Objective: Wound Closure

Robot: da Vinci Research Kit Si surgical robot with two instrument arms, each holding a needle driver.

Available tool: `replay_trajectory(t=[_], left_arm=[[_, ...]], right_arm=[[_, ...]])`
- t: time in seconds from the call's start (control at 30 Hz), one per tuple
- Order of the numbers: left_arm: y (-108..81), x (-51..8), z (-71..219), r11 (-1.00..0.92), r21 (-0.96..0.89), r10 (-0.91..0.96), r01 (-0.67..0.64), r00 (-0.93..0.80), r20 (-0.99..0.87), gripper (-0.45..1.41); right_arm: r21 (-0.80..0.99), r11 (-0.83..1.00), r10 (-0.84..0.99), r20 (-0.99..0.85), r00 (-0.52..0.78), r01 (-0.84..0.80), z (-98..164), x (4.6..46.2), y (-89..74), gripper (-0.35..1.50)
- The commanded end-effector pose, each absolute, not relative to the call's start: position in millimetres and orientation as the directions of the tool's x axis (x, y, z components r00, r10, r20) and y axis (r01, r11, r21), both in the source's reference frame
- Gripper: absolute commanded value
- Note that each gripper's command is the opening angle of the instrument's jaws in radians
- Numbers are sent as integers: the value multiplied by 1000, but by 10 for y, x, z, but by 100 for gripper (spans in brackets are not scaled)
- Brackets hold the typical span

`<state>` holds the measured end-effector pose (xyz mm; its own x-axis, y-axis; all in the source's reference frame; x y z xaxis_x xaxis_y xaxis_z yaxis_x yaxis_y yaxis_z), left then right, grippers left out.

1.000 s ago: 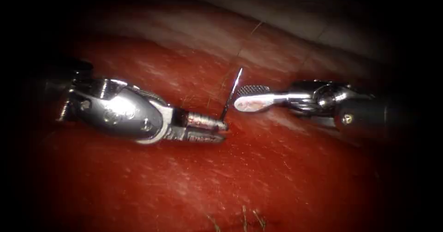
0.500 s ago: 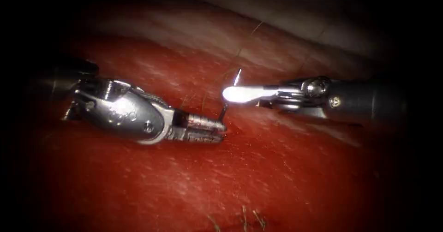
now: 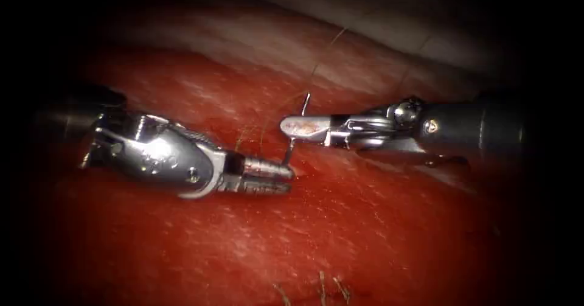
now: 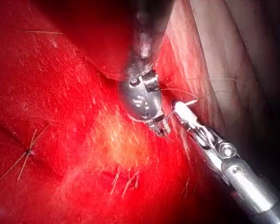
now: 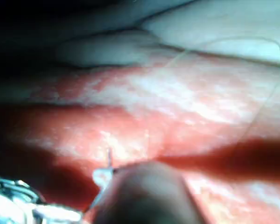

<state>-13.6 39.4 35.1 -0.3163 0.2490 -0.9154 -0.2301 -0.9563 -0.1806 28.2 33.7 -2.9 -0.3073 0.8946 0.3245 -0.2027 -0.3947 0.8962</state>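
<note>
- The left tool (image 3: 277, 177) lies low on the tissue (image 3: 365, 233), and its fingers are closed on the lower end of the needle (image 3: 288, 153)
- The needle stands almost upright between the two tool tips; its thin tip rises above the right tool (image 3: 298, 127), and I cannot tell if its lower part sits in the tissue
- The right tool has its fingers closed across the middle part of the needle, so both tools grip it at the same time; one second ago these fingers were open beside the needle
- The thread (image 3: 325, 53) runs as a fine pale line from near the needle up over the pale upper tissue
- I judge the needle to be stiff, thin and slippery, easy to turn in the grip; hold on the flat middle of its curve is safest, never on the sharp tip
- The tissue looks soft and wet with red fluid (image 3: 316, 169), so it should give way easily
</note>
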Motion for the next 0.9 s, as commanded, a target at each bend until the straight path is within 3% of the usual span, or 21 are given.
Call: replay_trajectory(t=[0.03, 0.1, 0.2, 0.5, 0.6, 0.7, 0.8, 0.87, 0.9], left_arm=[[394, -144, 357, -926, -261, 339, -273, -297, -893, 76], [398, -145, 355, -876, -357, 448, -325, -271, -852, 78], [384, -138, 351, -833, -533, 553, -150, -216, -805, 79], [340, -112, 341, -787, -611, 542, 82, -380, -749, 79], [335, -108, 341, -776, -621, 539, 107, -399, -742, 79], [343, -97, 344, -774, -628, 535, 84, -444, -719, 78], [361, -96, 359, -783, -622, 527, 27, -504, -685, 31], [370, -96, 369, -784, -620, 519, 22, -524, -675, -20], [378, -96, 378, -785, -619, 511, 18, -547, -663, -35]], right_arm=[[901, -384, 898, 314, -307, -202, -28, 289, 343, -35], [904, -374, 901, 302, -311, -206, -27, 286, 344, -35], [917, -330, 911, 247, -332, -225, -27, 280, 347, -35], [927, -188, 933, 65, -355, -325, -26, 264, 354, -35], [926, -185, 931, 58, -359, -329, -27, 262, 354, -35], [930, -35, 946, -87, -312, -367, -32, 262, 355, -35], [886, 196, 928, -307, -214, -421, -38, 262, 358, -35], [856, 285, 908, -385, -166, -431, -40, 262, 357, -35], [833, 339, 890, -434, -137, -436, -41, 262, 356, -35]])
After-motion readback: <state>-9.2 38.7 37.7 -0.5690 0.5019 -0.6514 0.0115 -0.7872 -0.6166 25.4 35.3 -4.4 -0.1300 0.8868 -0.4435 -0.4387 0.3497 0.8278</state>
